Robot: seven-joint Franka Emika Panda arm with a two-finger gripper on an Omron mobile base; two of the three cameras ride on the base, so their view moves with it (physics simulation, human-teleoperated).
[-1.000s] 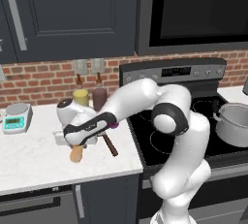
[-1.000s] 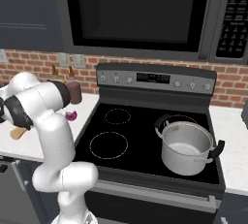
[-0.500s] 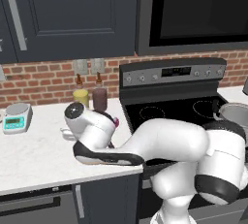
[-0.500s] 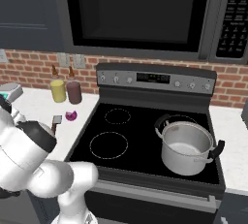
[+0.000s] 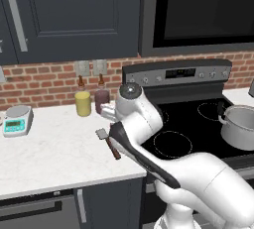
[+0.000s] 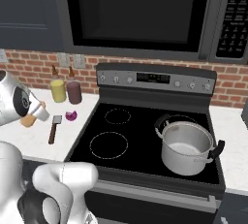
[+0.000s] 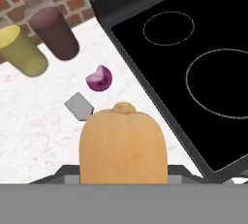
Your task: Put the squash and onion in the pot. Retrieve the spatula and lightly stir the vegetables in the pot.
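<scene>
**Squash in the gripper, lifted off the desk**

Squash (image 7: 123, 145) sits right in front of my hand camera, at 6 o'clock in that view, tan-orange with its small stem nub pointing up the picture. I read the gripper (image 7: 123, 172) as clenched around it: grey finger parts show at either side of its base. From the right base camera I catch an orange piece of the squash (image 6: 28, 120) beside the white wrist at 9 o'clock, above the desk (image 6: 29, 140).

Onion (image 7: 99, 78) lies on the white desk (image 7: 34, 126) past the squash, at about 11 o'clock from it in the hand view, cut face showing, apart from everything else. In the right base view the onion (image 6: 71, 116) rests just left of the stove (image 6: 145, 136) edge.

Just beside the squash in the hand view I see the grey blade of the spatula (image 7: 79, 105); its handle is hidden behind the squash. The left base camera shows the spatula (image 5: 109, 143) flat on the desk (image 5: 54, 153), blade at 11 o'clock, brown handle running toward 5 o'clock under my arm.

The pot (image 6: 186, 147) stands on the stove's right front burner, well apart from the squash. I can see the pot (image 5: 240, 126) at 3 o'clock in the left base view too.

A yellow jar (image 7: 22, 53) and a dark maroon jar (image 7: 54, 33) stand side by side against the brick wall. A small scale (image 5: 17, 120) sits at the desk's far left.
</scene>
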